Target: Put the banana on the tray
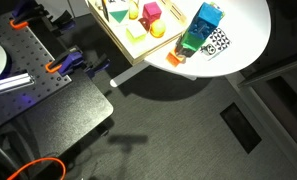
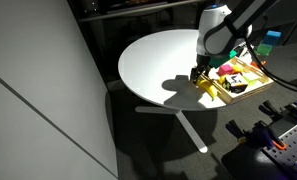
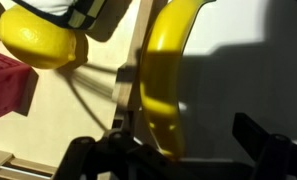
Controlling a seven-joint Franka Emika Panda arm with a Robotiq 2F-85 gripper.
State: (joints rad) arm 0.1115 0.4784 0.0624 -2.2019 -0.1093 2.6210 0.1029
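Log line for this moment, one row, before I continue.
phase: pre-grasp | gripper: open, straddling bright yellow curved toy banana | banana: on round white table, beside rim of light wooden tray | placed: no

The banana (image 3: 163,70) lies inside the spread tool (image 3: 183,140), just beside the tray (image 3: 123,95) rim. Beyond the rim, the yellow lemon (image 3: 38,40) and pink block (image 3: 8,85) crowd the tray in the wrist view. In an exterior view the white counter (image 2: 153,60) on the other side gives free room.

The bright yellow curved toy banana (image 3: 166,90) runs off the wrist view's top edge; an exterior view's top edge cuts off the shallow light wooden tray (image 1: 123,36).
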